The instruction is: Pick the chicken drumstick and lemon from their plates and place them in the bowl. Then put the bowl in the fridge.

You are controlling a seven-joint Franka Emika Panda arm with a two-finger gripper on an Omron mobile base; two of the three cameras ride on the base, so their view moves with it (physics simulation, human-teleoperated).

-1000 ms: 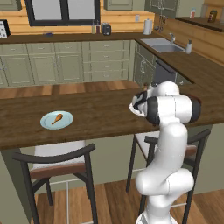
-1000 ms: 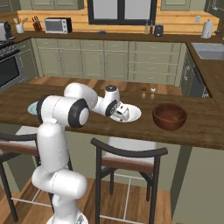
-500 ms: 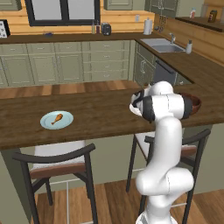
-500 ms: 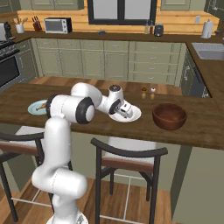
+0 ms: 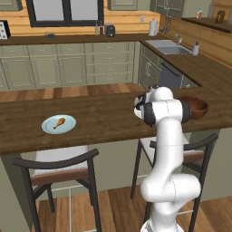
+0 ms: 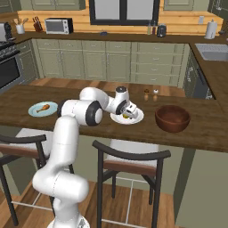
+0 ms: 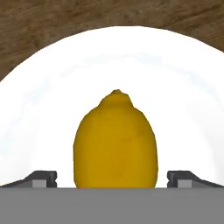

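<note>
1. Lemon [image 7: 115, 140]: on white plate [image 7: 183, 87], desk [image 6: 18, 100] centre, directly between the finger tips, long axis pointing away along the approach.
2. End effector [image 6: 128, 112]: spread wide, empty, low over lemon.
3. Bowl [image 6: 172, 118]: just beside plate.

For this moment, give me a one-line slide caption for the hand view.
Open gripper straddles the lemon on the white plate, fingertips on either side.

drumstick [image 5: 58, 123] on blue plate [image 5: 49, 128]; bowl [image 5: 198, 107] behind arm.
</note>
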